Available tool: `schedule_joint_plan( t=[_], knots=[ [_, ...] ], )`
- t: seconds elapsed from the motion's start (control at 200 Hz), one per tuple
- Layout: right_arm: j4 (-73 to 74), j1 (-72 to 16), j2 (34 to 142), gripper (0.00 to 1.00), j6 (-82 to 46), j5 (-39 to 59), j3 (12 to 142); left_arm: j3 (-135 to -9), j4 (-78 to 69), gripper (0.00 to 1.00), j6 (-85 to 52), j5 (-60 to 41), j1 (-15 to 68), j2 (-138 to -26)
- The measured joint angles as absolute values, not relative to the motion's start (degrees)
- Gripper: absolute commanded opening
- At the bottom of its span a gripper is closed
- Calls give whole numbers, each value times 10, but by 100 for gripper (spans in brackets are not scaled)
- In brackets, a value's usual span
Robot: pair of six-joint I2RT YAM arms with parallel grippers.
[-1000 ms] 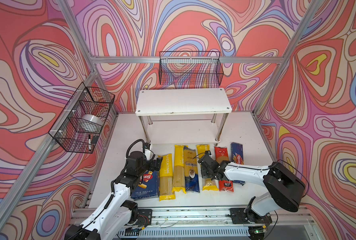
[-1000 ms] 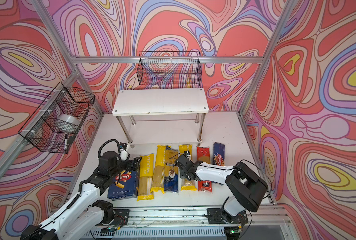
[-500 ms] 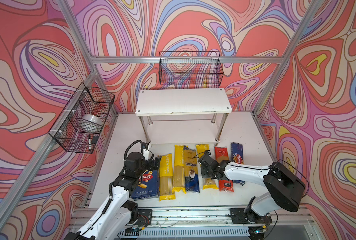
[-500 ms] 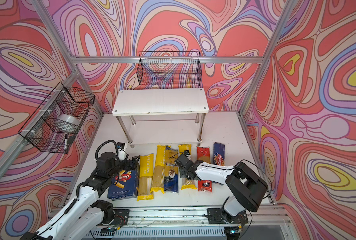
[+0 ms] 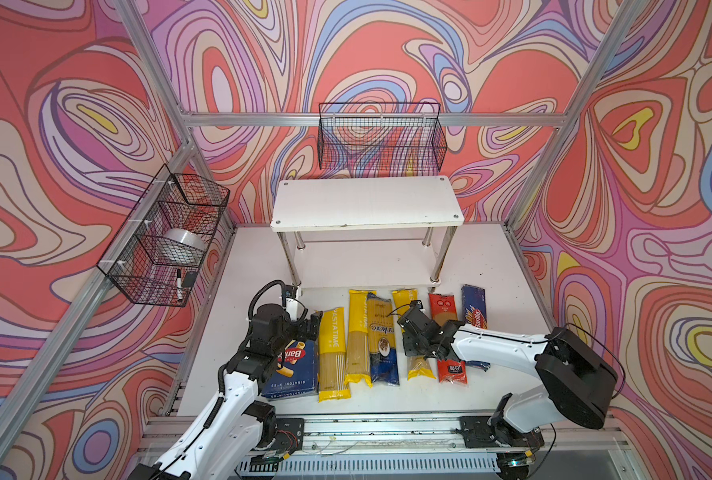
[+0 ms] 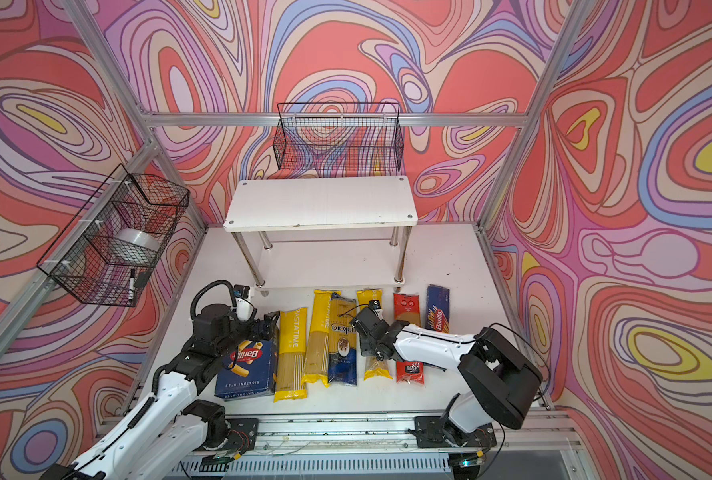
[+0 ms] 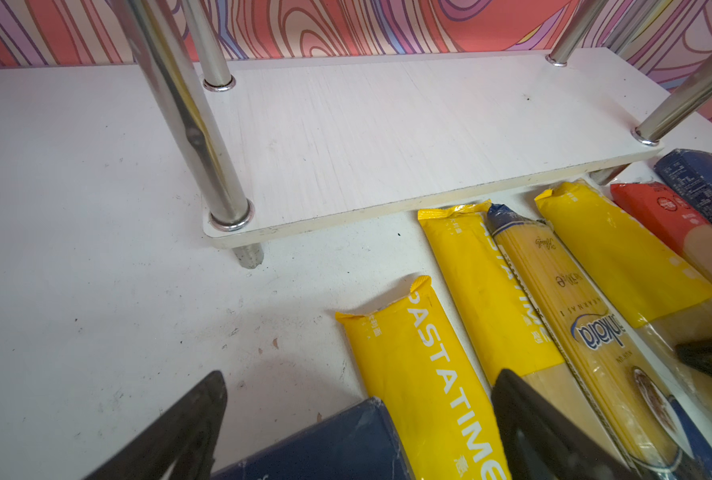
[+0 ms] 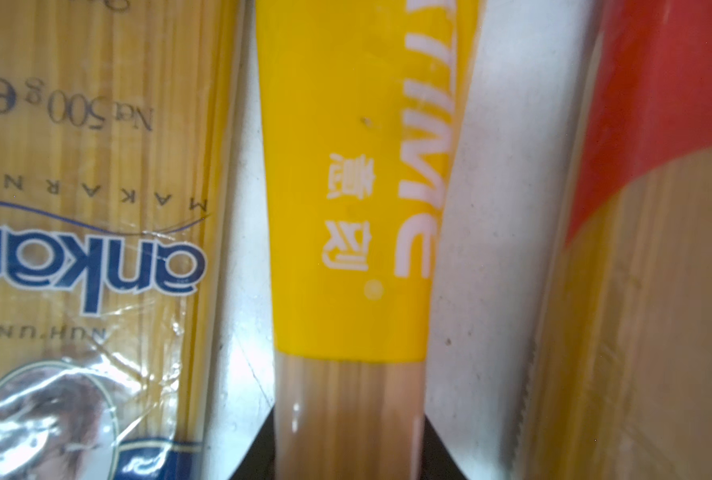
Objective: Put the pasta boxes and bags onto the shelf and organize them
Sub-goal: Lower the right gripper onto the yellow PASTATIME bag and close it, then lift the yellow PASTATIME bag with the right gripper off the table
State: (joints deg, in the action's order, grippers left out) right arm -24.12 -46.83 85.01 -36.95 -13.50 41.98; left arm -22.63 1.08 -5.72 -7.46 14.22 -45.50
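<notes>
The white two-tier shelf (image 5: pixel 366 201) (image 6: pixel 321 203) stands at the back, its lower board (image 7: pixel 387 124) bare. In front lies a row: the wide rigatoni box (image 5: pixel 294 365), two yellow bags (image 5: pixel 332 353) (image 5: pixel 356 332), a dark blue bag (image 5: pixel 383 345), a third yellow bag (image 5: pixel 418 368) (image 8: pixel 346 208), a red bag (image 5: pixel 441 305) and the narrow spaghetti box (image 5: pixel 474 311). My right gripper (image 5: pixel 412 353) (image 8: pixel 348 449) is shut on the third yellow bag, which lies on the table. My left gripper (image 5: pixel 312 326) (image 7: pixel 360 374) hovers open over the rigatoni box's far corner.
A black wire basket (image 5: pixel 381 137) hangs on the back wall above the shelf. Another basket (image 5: pixel 167 237) on the left wall holds a tape roll and a marker. The arms' mounting rail (image 5: pixel 387 428) runs along the front edge.
The right gripper's jaws have closed in on the third yellow bag. The left arm has shifted only slightly, its gripper staying over the rigatoni box.
</notes>
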Motion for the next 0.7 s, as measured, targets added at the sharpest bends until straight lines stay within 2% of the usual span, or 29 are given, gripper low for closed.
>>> schedule_joint_plan(
  t=[0.696],
  knots=[
    [-300, -469, 767, 0, -345, -118, 412, -226, 11, 100, -55, -77, 142, -455]
  ],
)
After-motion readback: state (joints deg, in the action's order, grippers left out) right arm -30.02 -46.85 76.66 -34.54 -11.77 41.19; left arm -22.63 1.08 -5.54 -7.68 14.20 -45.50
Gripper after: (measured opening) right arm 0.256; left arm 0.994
